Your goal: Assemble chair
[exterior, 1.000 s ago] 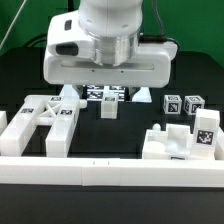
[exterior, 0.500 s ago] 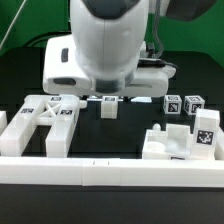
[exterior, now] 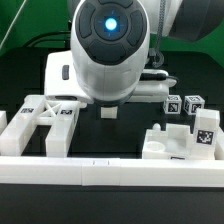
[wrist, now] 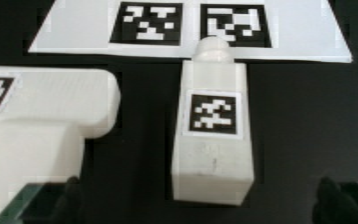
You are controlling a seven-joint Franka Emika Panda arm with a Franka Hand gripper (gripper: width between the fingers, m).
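White chair post [wrist: 211, 110] lies flat on the black surface [wrist: 309, 120], long axis aiming its narrow tip at the marker board [wrist: 87, 30]. End effector [wrist: 194, 208] spread wide, empty, straddling the post's blunt end.

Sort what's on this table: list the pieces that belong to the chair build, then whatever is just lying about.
Chair build:
- cross-braced frame
- seat slab
- tagged post below the wrist camera
- two small cubes

Not part of it:
- marker board
- white border rail
- black table
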